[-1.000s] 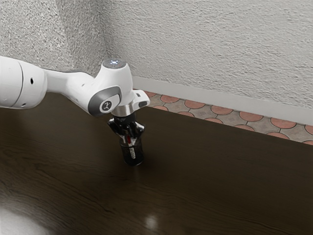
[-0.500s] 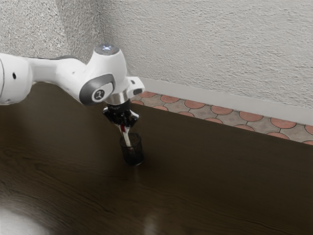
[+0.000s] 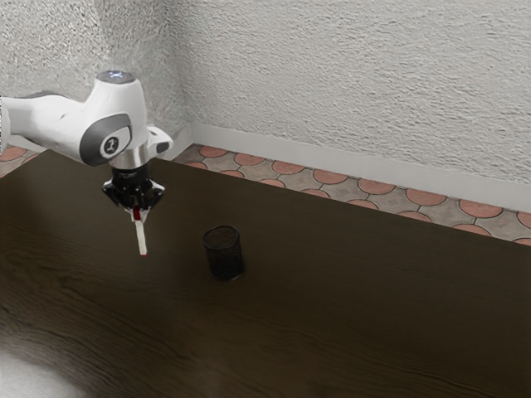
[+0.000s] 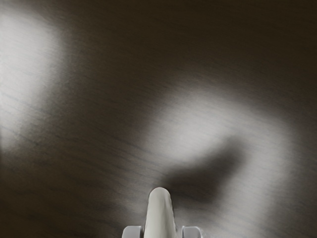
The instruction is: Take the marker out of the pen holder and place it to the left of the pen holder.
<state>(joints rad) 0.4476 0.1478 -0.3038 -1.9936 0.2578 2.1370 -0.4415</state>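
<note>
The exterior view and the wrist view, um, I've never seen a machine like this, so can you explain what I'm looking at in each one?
This is a computer-simulated robot: one white, jointed arm ending in a black two-fingered pincer. The exterior view is taken from beside the arm, which comes in from that view's left. The wrist view is taken from the arm's own hand. On the dark wooden table stands a dark, upright pen holder. The pincer grips a slim, pale marker with red near the grip and at its lower tip; it points downward, outside the pen holder. In the wrist view, that marker is the pale rounded shape at the lower edge.
</note>
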